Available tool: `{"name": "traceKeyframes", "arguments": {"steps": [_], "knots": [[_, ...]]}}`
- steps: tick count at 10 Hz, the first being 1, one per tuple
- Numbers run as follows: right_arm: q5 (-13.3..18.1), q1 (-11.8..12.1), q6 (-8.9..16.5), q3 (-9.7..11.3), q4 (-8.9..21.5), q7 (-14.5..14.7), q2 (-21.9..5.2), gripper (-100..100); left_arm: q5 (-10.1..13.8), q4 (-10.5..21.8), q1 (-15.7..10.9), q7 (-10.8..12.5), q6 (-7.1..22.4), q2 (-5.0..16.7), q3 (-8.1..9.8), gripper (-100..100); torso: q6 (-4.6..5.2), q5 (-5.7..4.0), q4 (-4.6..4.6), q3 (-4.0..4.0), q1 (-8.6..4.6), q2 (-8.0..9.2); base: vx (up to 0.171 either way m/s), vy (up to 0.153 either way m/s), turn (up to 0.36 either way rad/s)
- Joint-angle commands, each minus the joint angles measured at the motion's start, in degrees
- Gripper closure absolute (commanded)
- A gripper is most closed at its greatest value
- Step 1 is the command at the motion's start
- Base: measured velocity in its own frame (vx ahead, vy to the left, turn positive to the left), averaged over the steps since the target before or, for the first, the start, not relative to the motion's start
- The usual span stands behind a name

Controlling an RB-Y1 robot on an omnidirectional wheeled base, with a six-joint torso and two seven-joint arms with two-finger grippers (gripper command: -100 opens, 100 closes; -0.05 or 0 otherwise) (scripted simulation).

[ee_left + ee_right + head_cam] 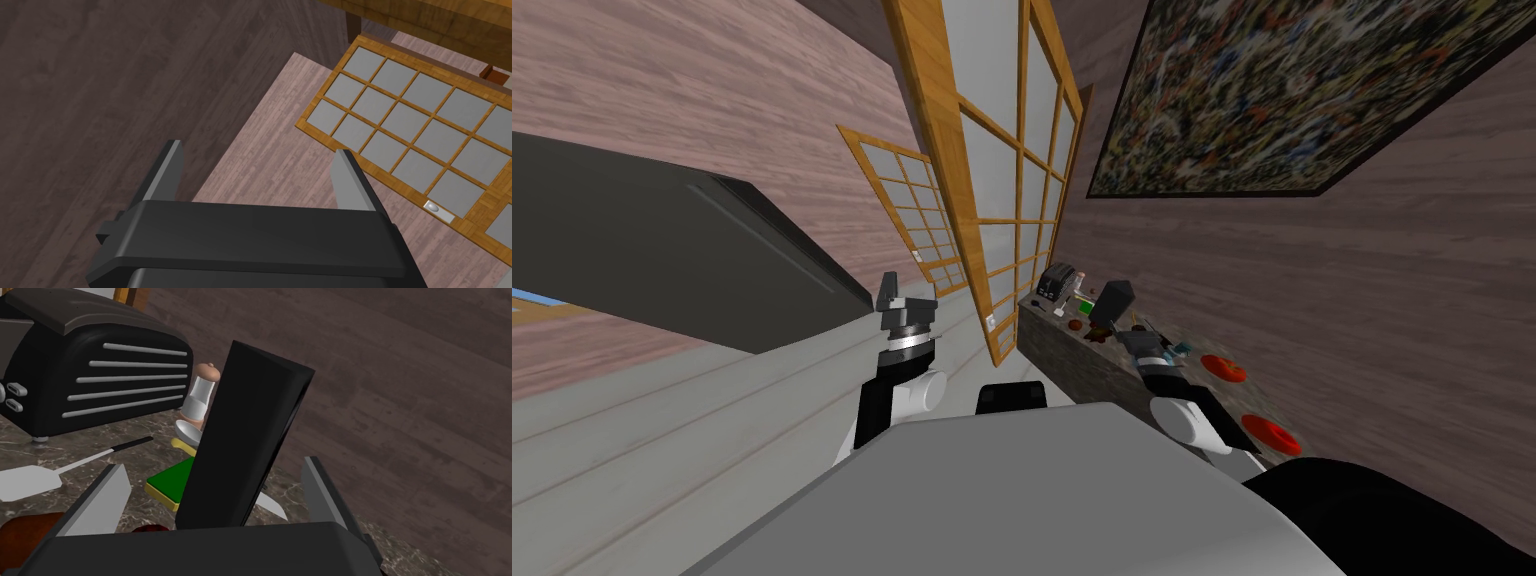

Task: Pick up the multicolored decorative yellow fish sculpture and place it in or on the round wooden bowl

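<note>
Right wrist view: right gripper (215, 465) fingers (102, 498) are standing apart, clamping nothing. A tall black block (245, 438) is rising between them, close in, blocking the look ahead. Just behind it a green-and-yellow flat piece (167, 488) is lying on the marble counter (90, 453), partly hidden. It's a sponge, not the fish. Further out, a white spatula (30, 480), a pepper mill (202, 395) and a black toaster (100, 373) are sitting on the counter. A brown rounded edge (25, 528) is showing beside one finger, maybe the bowl. Left gripper (255, 150) is idling off the counter, fingers spread, empty. Progress: nothing grasped, nothing placed. Grasp, lift and drop into the bowl are all remaining.
</note>
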Motion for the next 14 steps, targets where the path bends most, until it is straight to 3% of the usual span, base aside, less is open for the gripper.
{"name": "traceKeyframes", "arguments": {"steps": [1,3,6,8,9,14], "knots": [[-2.86,1.02,1.31,-0.74,1.23,-2.86,-1.7,-100,0.0,0.0,0.0,0.0,0.0,0.0,0.0,0,0.0,0.0,0.0,0.0,0.0,0.0,0.03,0.029,-0.023],[-3.19,1.02,1.31,-0.74,1.23,-4.42,-1.7,-100,0.0,0.0,0.0,0.0,0.0,0.0,0.0,0,0.0,0.01,0.0,-0.01,0.03,-0.01,0.022,0.021,-0.009],[-8.57,2.7,3.97,-2.02,3.66,-9.43,-4.88,-100,0.0,0.0,0.0,0.0,0.0,0.0,0.0,0,0.0,0.0,0.0,-0.01,0.02,-0.03,0.04,0.032,-0.022],[-9.13,2.7,3.97,-2.02,3.66,-11.69,-4.88,-100,0.0,0.0,0.0,0.0,0.0,0.0,0.0,0,-0.01,0.01,-0.01,-0.03,0.07,-0.06,0.026,0.029,-0.007],[-11.79,3.5,5.29,-2.64,4.9,-13.85,-6.52,-100,0.0,0.0,0.0,0.0,0.0,0.0,0.0,0,0.0,0.0,0.0,0.01,0.01,0.01,0.024,0.03,-0.025],[-17.81,4.97,7.88,-3.8,7.39,-21.86,-9.89,-100,0.0,0.0,0.0,0.0,0.0,0.0,0.0,0,0.0,0.02,-0.01,-0.03,0.1,-0.05,0.036,0.043,-0.021]]}}
